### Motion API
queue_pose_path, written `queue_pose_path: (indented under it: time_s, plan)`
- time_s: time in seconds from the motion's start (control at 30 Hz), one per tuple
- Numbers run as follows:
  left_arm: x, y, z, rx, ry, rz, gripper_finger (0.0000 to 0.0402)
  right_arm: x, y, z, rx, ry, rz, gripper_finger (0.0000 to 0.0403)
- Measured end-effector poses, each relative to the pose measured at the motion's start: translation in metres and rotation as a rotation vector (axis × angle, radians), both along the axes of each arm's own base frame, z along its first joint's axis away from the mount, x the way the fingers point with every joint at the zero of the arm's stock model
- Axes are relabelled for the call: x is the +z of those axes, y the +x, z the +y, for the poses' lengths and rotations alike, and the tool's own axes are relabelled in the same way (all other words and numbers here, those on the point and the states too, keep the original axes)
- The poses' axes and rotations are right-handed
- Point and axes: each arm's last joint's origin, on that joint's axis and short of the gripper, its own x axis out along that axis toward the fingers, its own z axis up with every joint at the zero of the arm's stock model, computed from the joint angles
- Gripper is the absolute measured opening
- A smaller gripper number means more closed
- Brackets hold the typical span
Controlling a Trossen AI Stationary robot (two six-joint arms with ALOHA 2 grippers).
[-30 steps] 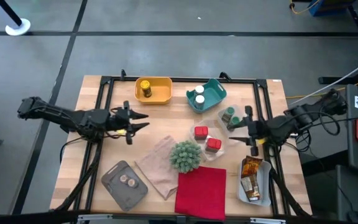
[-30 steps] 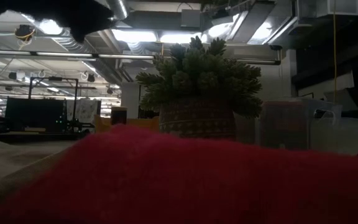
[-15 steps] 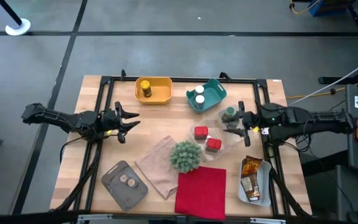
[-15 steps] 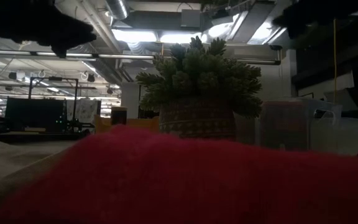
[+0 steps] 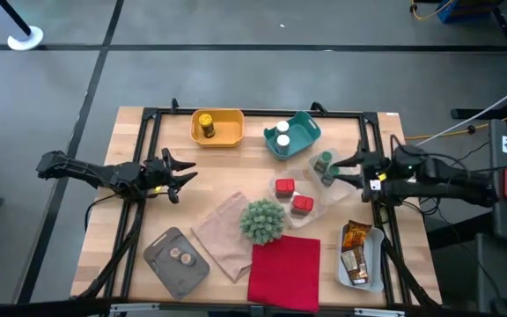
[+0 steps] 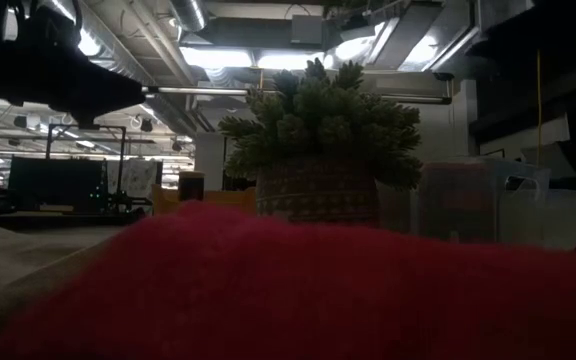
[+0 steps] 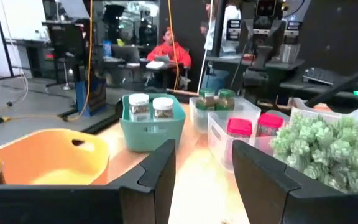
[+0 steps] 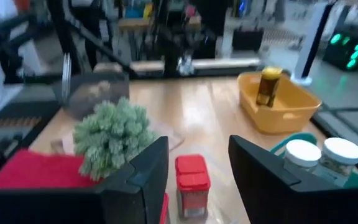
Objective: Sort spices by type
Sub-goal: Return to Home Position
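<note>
- The left claw hangs over the left side of the table. Its fingers are partly open. It holds nothing and touches nothing.
- The right claw is over the right side, just beside the green jars. It is partly open too, with nothing in it.
- The left wrist view shows only bare table between the left claw's fingers.
- The yellow jar stands in the yellow bin at the back.
- Two white-capped jars stand in the teal bin.
- The green jars sit in a clear bin.
- Two red tins sit in another clear bin near the plant ball.
- The orange packets lie in the gray tray at the front right.
- Two tiny brown discs lie on the dark gray tray at the front left.
</note>
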Motion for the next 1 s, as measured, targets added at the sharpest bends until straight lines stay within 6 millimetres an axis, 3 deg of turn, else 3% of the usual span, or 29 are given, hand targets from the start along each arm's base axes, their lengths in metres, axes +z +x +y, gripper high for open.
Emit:
queue_pose_path:
  time_s: [0.33,0.83,1.0]
  plan:
    - [-0.001,0.000,0.000,0.000,0.003,0.012,0.0141,-0.051,-0.014,0.001,-0.022,0.070,-0.057,0.0170]
    - [-0.001,-0.002,0.003,0.113,0.045,0.027,0.0141,-0.067,-0.018,0.001,-0.052,0.086,-0.076,0.0170]
    - [-0.002,-0.002,0.003,0.116,0.046,0.037,0.0141,-0.085,-0.012,0.000,-0.078,0.116,-0.024,0.0170]
